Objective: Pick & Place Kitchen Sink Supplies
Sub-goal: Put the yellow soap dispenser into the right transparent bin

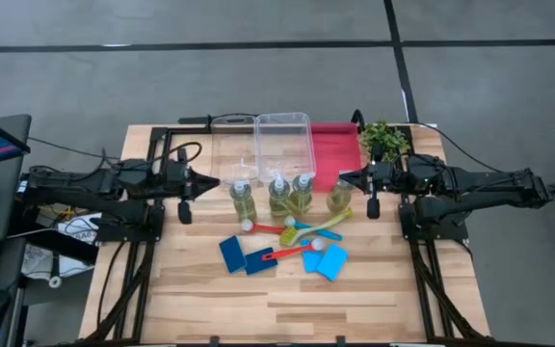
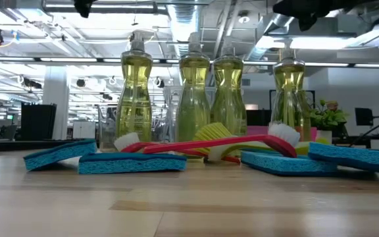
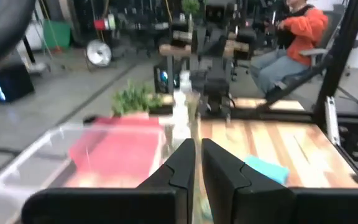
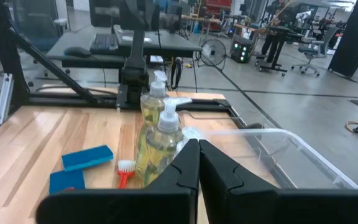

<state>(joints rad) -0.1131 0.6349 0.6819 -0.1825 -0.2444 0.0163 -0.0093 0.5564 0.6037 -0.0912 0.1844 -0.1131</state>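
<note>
both grippers hung closed and empty above the table point(image 1: 287, 299): left gripper point(image 1: 214, 181) just left of the bottle row with its fingers point(image 3: 182, 163) nearly together, right gripper point(image 1: 343, 177) just right of the row, jaws pressed shut. four bottles point(image 1: 243, 200) of yellow-green liquid stood upright in a line between them, white pump tops up. behind the bottles sat two clear bins point(image 1: 282, 145) side by side, with nothing visible in them, and a red tray point(image 1: 333, 149) beside the right one; a small plant point(image 1: 384, 140) stood at the tray's far side. in front of the bottles lay the brushes point(image 1: 287, 231), red, yellow and teal, crossing one another, with blue sponges point(image 1: 232, 253), one leaning on another, at either end of the pile, two to the left and two to the right. beyond the table the room showed desks, fans, and a seated person in an orange top point(image 3: 303, 25).
</note>
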